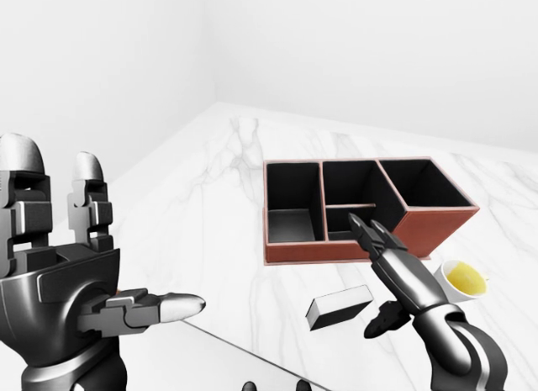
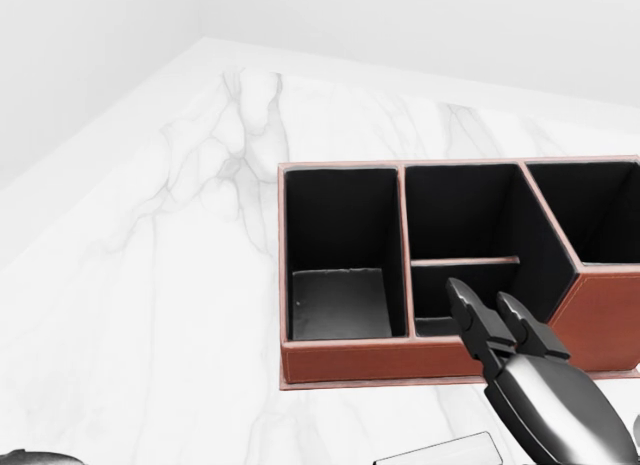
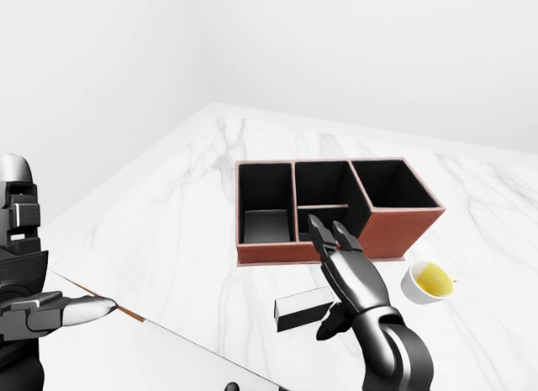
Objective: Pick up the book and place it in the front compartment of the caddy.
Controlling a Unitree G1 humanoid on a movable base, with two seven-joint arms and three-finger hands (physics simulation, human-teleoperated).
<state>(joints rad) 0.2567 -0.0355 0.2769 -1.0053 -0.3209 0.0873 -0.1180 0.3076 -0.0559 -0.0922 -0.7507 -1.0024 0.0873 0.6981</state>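
Note:
The book (image 1: 340,307) is a small dark-edged white block lying flat on the marble table, just below the caddy in the left-eye view. The caddy (image 1: 336,251) is brown outside and black inside, with several open compartments; it fills much of the right half of the head view (image 2: 380,361). My right hand (image 1: 378,275) is open, its fingers stretched toward the caddy's near wall and its thumb hanging beside the book's right end, holding nothing. My left hand (image 1: 101,240) is open and empty, raised at the left edge, well away from both.
A white cup of yellow liquid (image 1: 462,280) stands right of my right hand, close to the caddy's near right corner. The marble table's (image 1: 193,214) near edge runs diagonally across the bottom of the left-eye view. White walls lie beyond the table.

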